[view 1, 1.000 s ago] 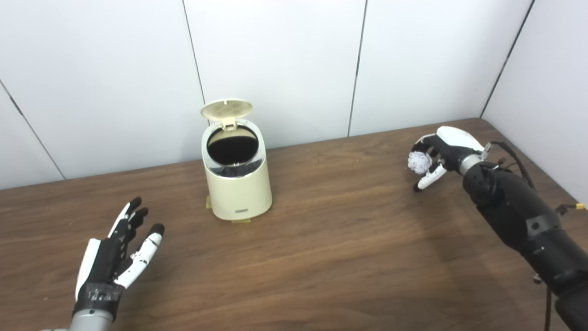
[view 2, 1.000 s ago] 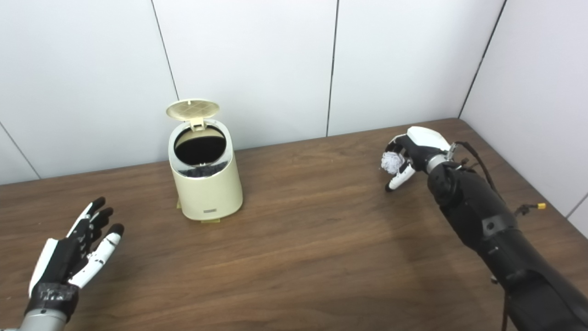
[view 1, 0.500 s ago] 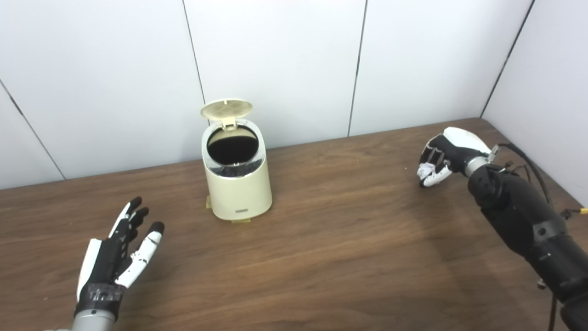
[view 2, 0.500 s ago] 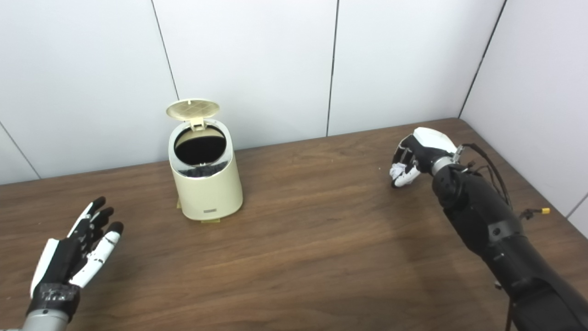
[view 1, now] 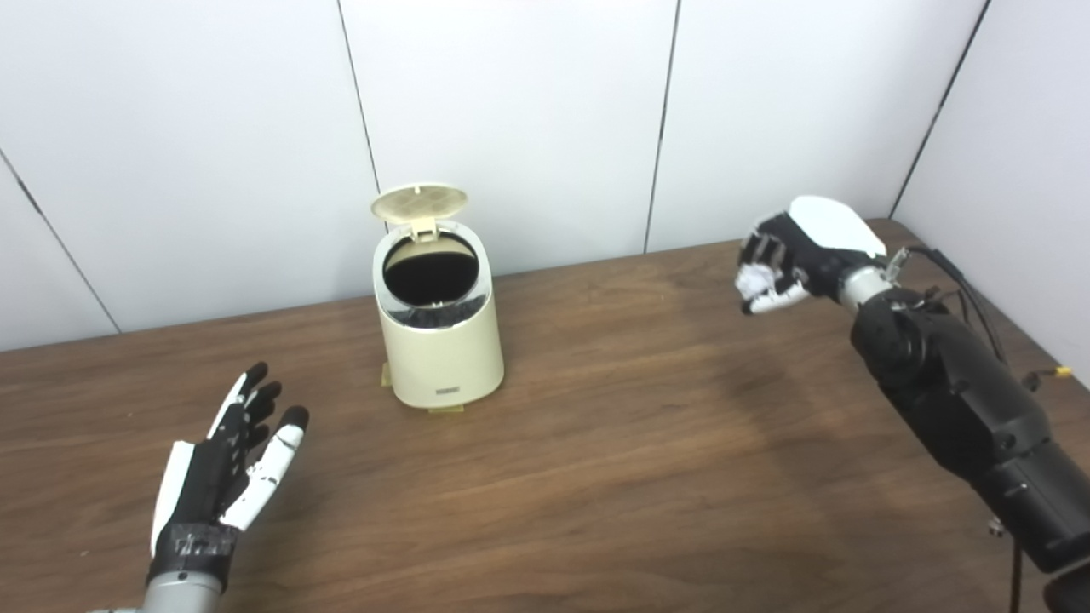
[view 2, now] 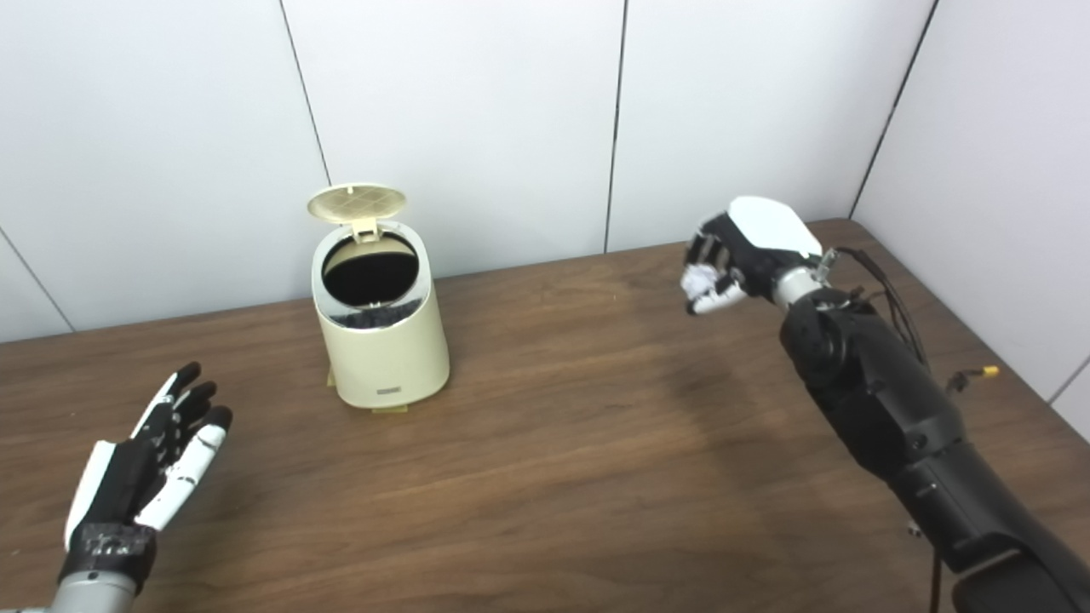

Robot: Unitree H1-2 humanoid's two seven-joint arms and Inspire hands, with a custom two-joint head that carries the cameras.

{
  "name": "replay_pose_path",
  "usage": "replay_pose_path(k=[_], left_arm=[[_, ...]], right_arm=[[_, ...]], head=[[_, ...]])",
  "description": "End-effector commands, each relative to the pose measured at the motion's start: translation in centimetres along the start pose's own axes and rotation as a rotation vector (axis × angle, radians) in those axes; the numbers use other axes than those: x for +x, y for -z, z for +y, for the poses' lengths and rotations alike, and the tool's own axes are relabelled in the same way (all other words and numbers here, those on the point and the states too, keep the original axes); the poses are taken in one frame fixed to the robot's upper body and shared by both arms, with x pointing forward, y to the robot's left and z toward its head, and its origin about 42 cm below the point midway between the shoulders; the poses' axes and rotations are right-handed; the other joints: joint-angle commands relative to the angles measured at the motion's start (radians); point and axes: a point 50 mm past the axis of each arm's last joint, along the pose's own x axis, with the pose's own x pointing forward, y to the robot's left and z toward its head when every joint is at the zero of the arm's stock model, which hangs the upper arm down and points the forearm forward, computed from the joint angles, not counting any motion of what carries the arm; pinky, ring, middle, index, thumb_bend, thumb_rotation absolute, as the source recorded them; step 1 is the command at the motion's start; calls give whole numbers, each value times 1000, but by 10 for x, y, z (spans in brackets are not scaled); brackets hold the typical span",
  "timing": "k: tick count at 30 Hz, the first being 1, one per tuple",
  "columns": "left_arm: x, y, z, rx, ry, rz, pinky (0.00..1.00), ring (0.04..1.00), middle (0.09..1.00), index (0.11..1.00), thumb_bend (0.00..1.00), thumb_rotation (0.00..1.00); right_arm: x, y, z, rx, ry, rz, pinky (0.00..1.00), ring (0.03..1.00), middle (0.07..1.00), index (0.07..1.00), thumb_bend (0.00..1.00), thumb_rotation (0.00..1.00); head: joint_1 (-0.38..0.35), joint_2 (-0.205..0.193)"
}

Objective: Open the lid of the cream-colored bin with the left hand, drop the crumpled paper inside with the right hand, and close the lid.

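Crumpled paper [view 1: 753, 278], small white wad, clasped in right hand [view 1: 796, 255] fingers, left hand [view 1: 223, 460] splayed

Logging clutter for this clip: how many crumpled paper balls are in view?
1. The crumpled paper is clutched in the right hand, raised above the table's far right. Any inside the open bin would be hidden.

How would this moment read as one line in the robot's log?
lid: open | bin: upright on table | right hand: holds paper, raised, right of bin | left hand: open, idle
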Motion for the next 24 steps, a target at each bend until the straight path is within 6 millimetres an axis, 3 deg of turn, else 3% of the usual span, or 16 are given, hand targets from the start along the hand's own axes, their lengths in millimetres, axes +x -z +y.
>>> replay_pose_path(k=[1, 3, 11, 17, 24], left_arm=[[5, -11, -1, -13, -9, -67, 949, 949, 940, 1000, 560, 628], [5, -6, -3, 0, -11, -63, 942, 946, 935, 1000, 571, 634], [4, 4, -8, 11, -21, -37, 912, 924, 919, 1000, 583, 663], [0, 8, -15, -114, 0, 9, 986, 973, 951, 1000, 547, 686], [-2, 12, -23, -172, 10, 29, 997, 998, 975, 1000, 492, 726]], right_arm=[[5, -17, -30, -22, 105, -70, 356, 397, 516, 492, 499, 0], [4, -42, -35, -29, 141, -147, 389, 401, 515, 497, 501, 0], [-5, -127, -39, 95, 244, -359, 325, 381, 508, 530, 494, 0], [-2, -188, -37, 205, 251, -472, 335, 382, 512, 516, 495, 0], [13, -232, -29, 301, 270, -566, 269, 392, 526, 535, 488, 0]], head=[[8, -1], [17, -8], [80, -24], [136, -32], [186, -46]])
